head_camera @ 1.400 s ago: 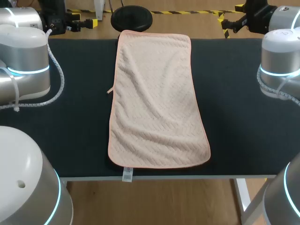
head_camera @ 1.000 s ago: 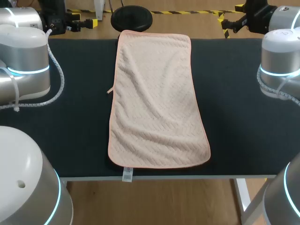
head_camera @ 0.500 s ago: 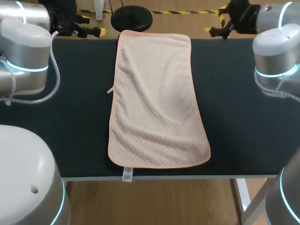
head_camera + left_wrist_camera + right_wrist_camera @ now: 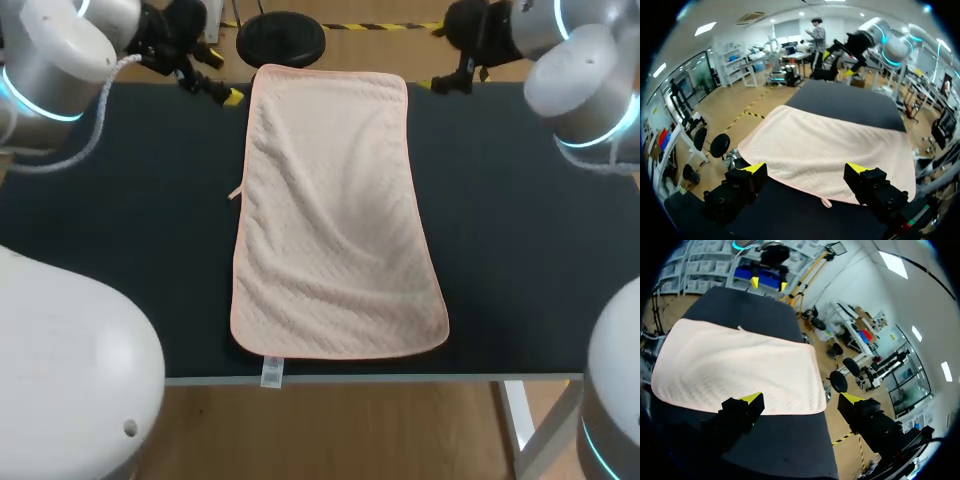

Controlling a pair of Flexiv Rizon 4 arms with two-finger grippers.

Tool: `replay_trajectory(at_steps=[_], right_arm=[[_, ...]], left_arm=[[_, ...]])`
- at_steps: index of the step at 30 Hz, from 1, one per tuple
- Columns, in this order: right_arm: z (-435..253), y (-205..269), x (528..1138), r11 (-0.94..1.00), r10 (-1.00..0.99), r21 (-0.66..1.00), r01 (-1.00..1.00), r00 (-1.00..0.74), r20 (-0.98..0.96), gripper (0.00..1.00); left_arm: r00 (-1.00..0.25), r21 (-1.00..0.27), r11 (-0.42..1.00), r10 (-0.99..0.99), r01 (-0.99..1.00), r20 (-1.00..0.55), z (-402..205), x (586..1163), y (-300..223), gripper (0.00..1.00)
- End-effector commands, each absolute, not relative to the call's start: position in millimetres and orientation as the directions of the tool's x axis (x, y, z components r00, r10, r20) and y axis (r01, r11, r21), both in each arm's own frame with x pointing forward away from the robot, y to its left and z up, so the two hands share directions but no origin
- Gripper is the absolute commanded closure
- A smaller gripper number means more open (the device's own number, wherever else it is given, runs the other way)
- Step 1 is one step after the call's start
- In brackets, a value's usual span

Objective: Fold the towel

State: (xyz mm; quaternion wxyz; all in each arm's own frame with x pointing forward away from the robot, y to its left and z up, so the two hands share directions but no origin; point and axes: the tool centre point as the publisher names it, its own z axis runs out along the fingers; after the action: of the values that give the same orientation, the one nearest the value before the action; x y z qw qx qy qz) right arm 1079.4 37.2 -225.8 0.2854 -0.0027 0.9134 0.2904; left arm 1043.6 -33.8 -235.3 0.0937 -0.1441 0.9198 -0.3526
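At the far left corner of the dark surface (image 4: 130, 250), the left arm (image 4: 50, 60) comes in from the side, and its left jaws sit just beside the towel's far left corner without touching the cloth. In the left wrist view the left jaws stand wide open, with the two yellow fingertips (image 4: 754, 168) well apart and nothing held between them. The towel's long edge lies on the surface ahead of them. The towel (image 4: 335, 220) is in the middle of the surface. It is a pale peach cloth with a woven zigzag texture, spread out flat in a single layer, and it runs lengthwise from the far edge to the near edge. A few soft wrinkles cross its middle, and it is somewhat wider at the near end. A small loop (image 4: 236, 193) sticks out from its left edge, and a white tag (image 4: 271, 373) hangs from its near hem over the edge of the surface. At the far right, the right arm (image 4: 580, 60) comes in from that side and its right jaws are near the towel's far right corner, clear of the fabric. In the right wrist view the right jaws are also open, their yellow fingertips (image 4: 752, 399) set wide apart and gripping nothing. The towel lies flat ahead of them, and the left arm's jaws show beyond its far side.
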Motion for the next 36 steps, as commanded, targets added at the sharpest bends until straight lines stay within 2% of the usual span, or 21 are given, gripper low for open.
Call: replay_trajectory(at_steps=[1,16,25,36], right_arm=[[-233.4,40.2,1077.8,0.984,-0.172,-0.009,-0.176,-0.944,-0.282,0.00],[-287.7,48.2,1056.2,0.998,-0.037,-0.053,-0.028,-0.985,-0.168,0.00],[-313.4,57.0,1047.3,0.999,0.022,-0.025,0.027,-0.982,-0.187,0.00],[-338.2,53.8,1039.5,0.999,0.020,0.045,0.008,-0.966,-0.259,0.00]], left_arm=[[-0.977,-0.265,0.949,0.199,0.172,0.077,-246.1,1048.9,-37.7,0.00],[-0.929,-0.305,0.913,0.330,0.270,0.165,-290.1,1025.9,-46.7,0.00],[-0.979,-0.375,0.921,0.163,0.106,0.122,-311.9,1018.9,-42.4,0.00],[-0.995,-0.340,0.939,0.079,0.057,0.053,-341.1,1010.4,-52.6,0.00]])
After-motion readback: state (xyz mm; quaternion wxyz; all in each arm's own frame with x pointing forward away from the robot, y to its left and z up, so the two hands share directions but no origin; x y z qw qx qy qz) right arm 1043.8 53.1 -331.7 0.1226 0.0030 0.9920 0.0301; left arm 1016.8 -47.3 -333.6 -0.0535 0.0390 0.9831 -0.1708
